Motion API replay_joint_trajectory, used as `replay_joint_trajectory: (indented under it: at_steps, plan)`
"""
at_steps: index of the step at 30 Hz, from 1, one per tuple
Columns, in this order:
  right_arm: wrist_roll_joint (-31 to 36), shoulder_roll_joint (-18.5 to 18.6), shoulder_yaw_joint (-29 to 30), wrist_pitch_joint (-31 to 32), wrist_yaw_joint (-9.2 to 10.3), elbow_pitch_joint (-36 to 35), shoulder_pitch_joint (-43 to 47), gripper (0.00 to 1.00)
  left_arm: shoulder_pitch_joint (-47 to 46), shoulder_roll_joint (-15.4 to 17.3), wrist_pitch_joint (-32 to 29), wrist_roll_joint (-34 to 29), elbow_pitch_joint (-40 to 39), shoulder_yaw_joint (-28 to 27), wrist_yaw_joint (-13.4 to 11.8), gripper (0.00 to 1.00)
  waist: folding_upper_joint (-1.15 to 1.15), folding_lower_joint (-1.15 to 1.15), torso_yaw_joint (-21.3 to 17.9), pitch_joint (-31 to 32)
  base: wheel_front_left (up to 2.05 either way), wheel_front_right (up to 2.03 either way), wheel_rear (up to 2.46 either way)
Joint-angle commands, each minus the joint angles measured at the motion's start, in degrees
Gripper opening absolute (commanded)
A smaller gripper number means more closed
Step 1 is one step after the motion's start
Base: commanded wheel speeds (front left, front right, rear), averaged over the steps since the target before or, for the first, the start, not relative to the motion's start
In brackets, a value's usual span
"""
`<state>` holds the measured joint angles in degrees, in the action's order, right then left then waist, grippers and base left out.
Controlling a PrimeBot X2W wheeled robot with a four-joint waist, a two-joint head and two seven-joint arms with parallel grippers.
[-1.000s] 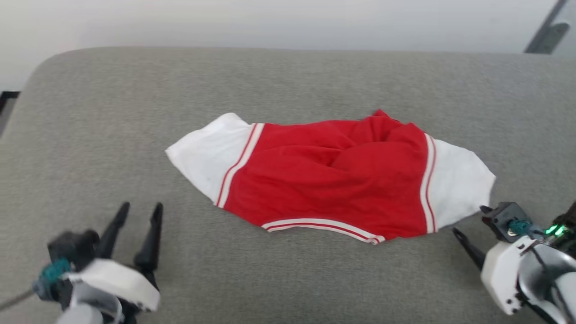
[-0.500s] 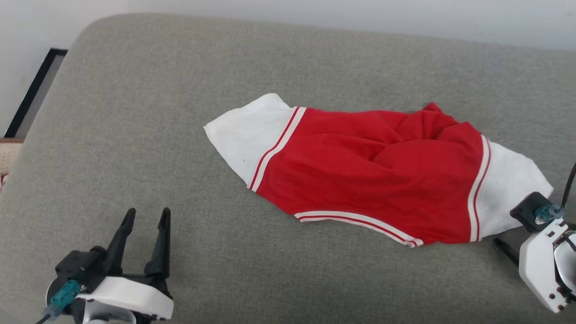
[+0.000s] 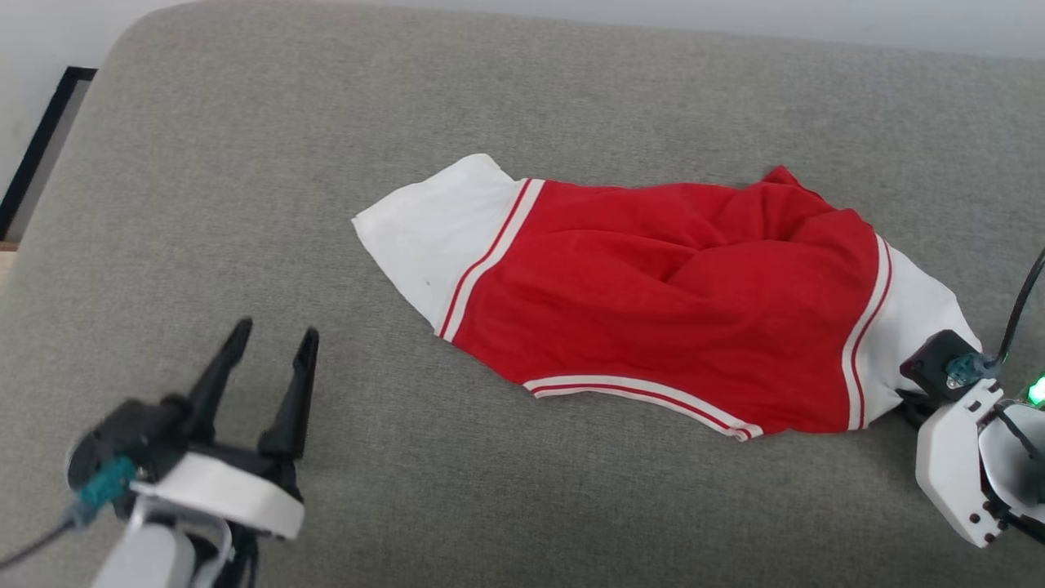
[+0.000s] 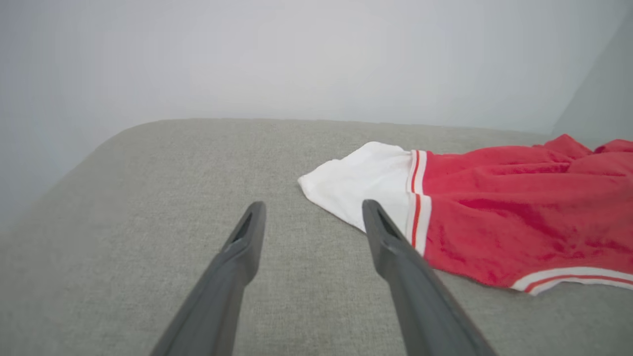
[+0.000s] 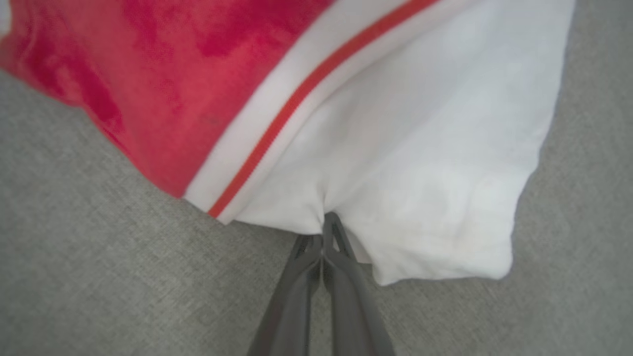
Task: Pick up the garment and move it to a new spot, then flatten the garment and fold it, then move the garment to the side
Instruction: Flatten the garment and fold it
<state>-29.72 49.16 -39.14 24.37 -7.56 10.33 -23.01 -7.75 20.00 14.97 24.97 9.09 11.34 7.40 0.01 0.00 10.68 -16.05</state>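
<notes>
The garment, a red T-shirt with white sleeves and striped trim, lies crumpled across the grey cushion, sleeves pointing left and right. My right gripper is shut on the near edge of the right white sleeve, with the cloth puckering at its tips; in the head view its wrist sits at the lower right beside that sleeve. My left gripper stands open over bare cushion, short of the left sleeve, and nothing lies between its fingers.
The grey fabric cushion has a rounded far-left corner and a pale wall behind it. A dark frame edge runs beside the cushion on the left. Bare cushion surrounds the garment.
The head camera has shifted. My right gripper, open beside the right sleeve a second ago, has shut on the sleeve's edge. The left gripper stays open and has barely moved.
</notes>
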Motion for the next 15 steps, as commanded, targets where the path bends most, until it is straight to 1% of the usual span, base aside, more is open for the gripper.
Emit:
replay_joint_trajectory:
  at_steps: [1,3,4,5,6,7,8,10,12,14,15]
  plan:
    - [0.08,-0.21,-0.93,0.54,0.13,1.15,0.07,0.0,-3.05,2.9,0.3,1.19,-0.31,2.06,0.13,1.0,-0.01,0.0,-0.62,-0.43,0.0,0.0,0.0]
    - [0.34,-0.26,-0.71,0.38,0.17,0.86,-0.51,0.0,-6.4,7.05,0.3,3.61,0.42,6.28,0.13,1.0,-0.01,0.0,-1.03,-0.78,0.0,0.0,0.0]
    - [0.45,-0.34,-0.66,0.45,0.22,0.63,-0.8,0.0,-8.27,8.87,-0.74,6.92,0.67,8.97,0.13,1.0,-0.01,0.0,-1.23,-0.96,0.0,0.0,0.0]
    - [0.59,-0.42,-0.6,0.58,0.22,0.38,-1.22,0.0,-10.4,11.01,-3.08,10.4,1.39,11.54,0.13,1.0,-0.01,0.0,-1.4,-1.16,0.0,0.0,0.0]
    - [0.78,-0.55,-0.57,0.79,0.22,0.03,-1.67,0.0,-13.07,14.17,-6.04,12.85,1.47,14.84,0.12,1.0,-0.01,0.0,-1.68,-1.47,0.0,0.0,0.0]
    - [0.95,-0.71,-0.53,0.92,0.22,-0.27,-2.02,0.0,-15.87,16.37,-8.86,16.7,0.94,17.76,0.06,1.0,-0.01,0.0,-1.92,-1.8,0.0,0.0,0.0]
    - [1.13,-0.87,-0.46,1.09,0.22,-0.63,-2.4,0.0,-18.14,17.85,-12.37,21.98,0.77,19.66,0.03,1.0,-0.01,0.0,-2.13,-2.26,0.0,0.0,0.0]
    - [1.43,-1.23,-0.46,1.64,0.22,-1.26,-3.01,0.0,-22.29,21.31,-21.26,31.26,0.36,24.07,0.03,1.0,-0.01,0.0,-2.52,-3.21,0.0,0.0,0.0]
    - [1.86,-1.74,-0.51,2.26,0.22,-2.08,-3.66,0.0,-26.88,24.08,-29.31,39.62,1.38,26.54,0.03,1.0,-0.01,0.0,-2.95,-4.18,0.0,0.0,0.0]
    - [1.82,-2.5,-0.67,2.88,0.21,-2.85,-4.22,0.0,-30.04,25.2,-36.88,46.97,3.61,28.1,0.03,1.0,-0.01,0.0,-3.71,-5.04,0.0,0.0,0.0]
    - [1.88,-2.67,-0.67,3.08,0.21,-3.09,-4.57,0.0,-31.53,25.5,-40.27,49.53,4.46,28.84,0.03,1.0,-0.01,0.0,-4.01,-5.54,0.0,0.0,0.0]
